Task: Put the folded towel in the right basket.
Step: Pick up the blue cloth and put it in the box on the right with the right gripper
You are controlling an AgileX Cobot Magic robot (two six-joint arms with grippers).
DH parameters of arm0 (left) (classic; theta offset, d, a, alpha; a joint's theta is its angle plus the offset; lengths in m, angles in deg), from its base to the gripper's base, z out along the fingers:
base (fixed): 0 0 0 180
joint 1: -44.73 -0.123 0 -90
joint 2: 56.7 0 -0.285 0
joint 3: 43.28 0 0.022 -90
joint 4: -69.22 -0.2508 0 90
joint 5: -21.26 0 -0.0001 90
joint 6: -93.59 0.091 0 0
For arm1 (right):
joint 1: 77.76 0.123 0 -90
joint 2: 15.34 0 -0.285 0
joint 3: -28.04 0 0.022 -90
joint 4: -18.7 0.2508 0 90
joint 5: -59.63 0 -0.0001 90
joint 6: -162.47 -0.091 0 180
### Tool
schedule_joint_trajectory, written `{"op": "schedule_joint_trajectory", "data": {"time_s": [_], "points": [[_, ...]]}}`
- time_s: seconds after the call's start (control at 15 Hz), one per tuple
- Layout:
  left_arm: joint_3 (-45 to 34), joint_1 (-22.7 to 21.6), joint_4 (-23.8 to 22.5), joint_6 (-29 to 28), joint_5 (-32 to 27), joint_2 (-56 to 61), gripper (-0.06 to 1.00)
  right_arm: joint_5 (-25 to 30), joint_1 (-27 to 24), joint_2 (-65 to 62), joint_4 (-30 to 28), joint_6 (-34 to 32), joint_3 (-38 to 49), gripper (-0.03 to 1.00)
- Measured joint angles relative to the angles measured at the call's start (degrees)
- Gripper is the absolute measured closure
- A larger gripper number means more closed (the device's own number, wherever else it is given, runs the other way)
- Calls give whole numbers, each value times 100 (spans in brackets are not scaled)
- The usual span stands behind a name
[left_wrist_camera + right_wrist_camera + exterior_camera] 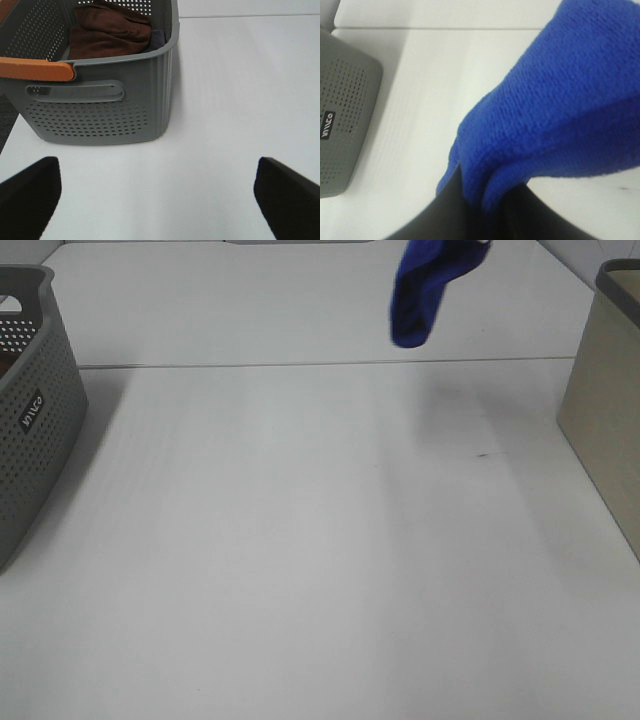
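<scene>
Towel [422, 295] hangs above the counter [300, 540] in the closed right jaws, well apart from the right basket [600, 410], so carry it over high enough to clear the rim, lower, then release; the left jaws stand wide open.

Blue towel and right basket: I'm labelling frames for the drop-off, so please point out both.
blue towel [422, 292], exterior high view, middle of the hanging fold.
right basket [604, 410], exterior high view, beige side wall.
</scene>
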Motion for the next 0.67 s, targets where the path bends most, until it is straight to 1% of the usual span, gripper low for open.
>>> {"op": "schedule_joint_trajectory", "data": {"time_s": [0.2,0.33,0.4,0.47,0.53,0.67], "points": [[0,0,0,0,0,0,-3,223,-1255,-533,11,17,0,86],[0,0,0,0,0,0,-3,464,-2149,-716,-29,17,0,86],[0,0,0,0,0,0,-3,504,-2458,-739,-132,23,0,86],[0,0,0,0,0,0,-3,504,-2699,-745,-344,34,74,86],[0,0,0,0,0,0,-3,516,-2802,-745,-493,34,126,86],[0,0,0,0,0,0,-3,556,-3002,-739,-1117,34,372,86]]}}
